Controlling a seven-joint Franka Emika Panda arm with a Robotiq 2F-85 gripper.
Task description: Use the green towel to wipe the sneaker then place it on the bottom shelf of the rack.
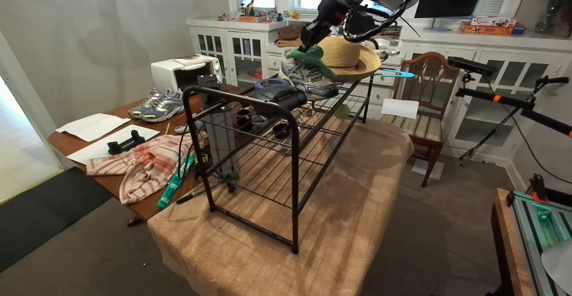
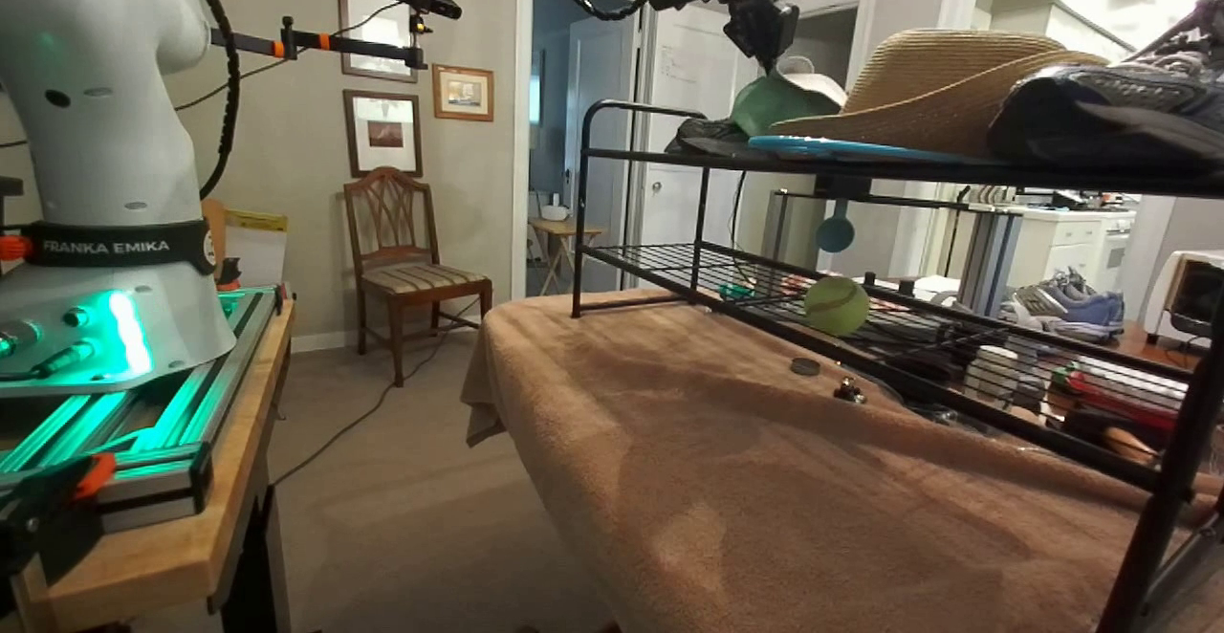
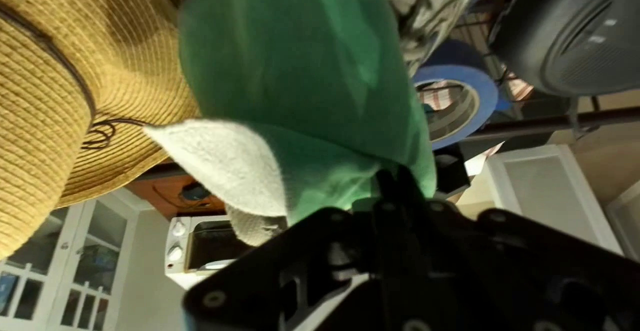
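The grey sneaker [image 1: 308, 79] with blue trim stands on the top shelf of the dark metal rack [image 1: 294, 175]. The green towel [image 1: 310, 56] is draped over its upper part; its pale underside shows in the wrist view. My gripper [image 1: 304, 47] points down above the sneaker. In the wrist view, the fingers [image 3: 395, 175] are closed together on a fold of the towel [image 3: 300, 56]. Laces of the sneaker [image 3: 425, 11] show beside the towel there; the rest is covered. The lower wire shelf [image 2: 660, 262] of the rack is visible below.
A straw hat [image 1: 342, 54] sits right beside the towel. Blue tape [image 3: 460, 96] and a dark grey device [image 1: 279, 95] lie on the other side. A dark shoe [image 2: 1119, 112] and a flat blue item [image 2: 841, 145] share the top shelf. A tennis ball [image 2: 836, 306] is at the lower shelf.
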